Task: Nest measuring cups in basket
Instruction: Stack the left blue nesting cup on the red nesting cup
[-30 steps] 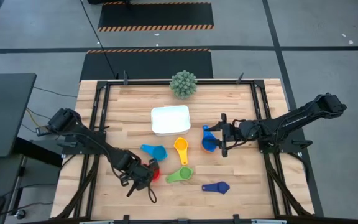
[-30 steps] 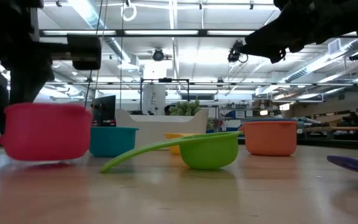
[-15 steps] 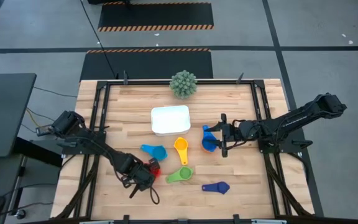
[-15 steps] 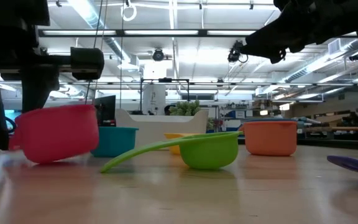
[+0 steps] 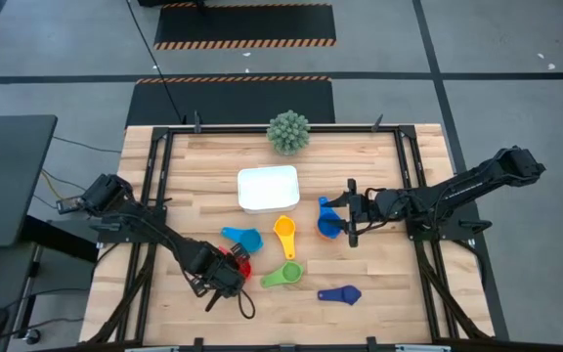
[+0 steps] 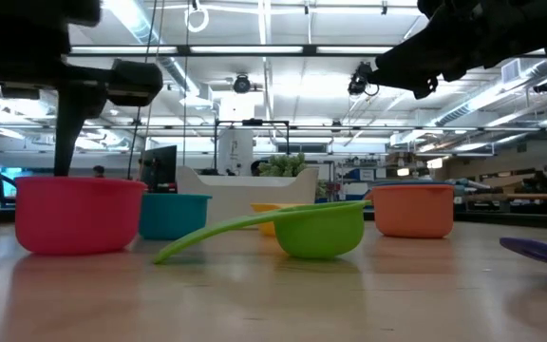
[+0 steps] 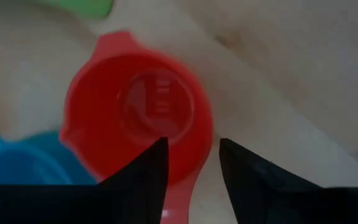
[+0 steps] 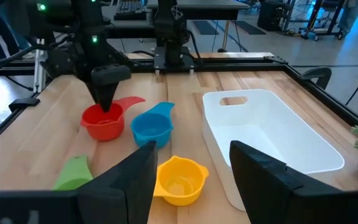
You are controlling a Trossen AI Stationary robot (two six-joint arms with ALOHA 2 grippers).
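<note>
Left end effector [image 5: 231, 278] over red cup [image 5: 239, 264], near-left on table [image 5: 379, 176]; fingers parted, straddling cup rim, not gripping. Right end effector [image 5: 345, 223] open above orange cup [image 5: 328, 226]. Basket [image 5: 268, 189] mid-table, empty. Risk: shallow rim pinch tips or slides red cup into light blue cup [image 5: 241, 238] just beside it.

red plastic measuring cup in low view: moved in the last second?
Yes. The red plastic measuring cup was tilted half a second ago; now it sits level on the wooden table, slightly nearer the light blue cup.
</note>
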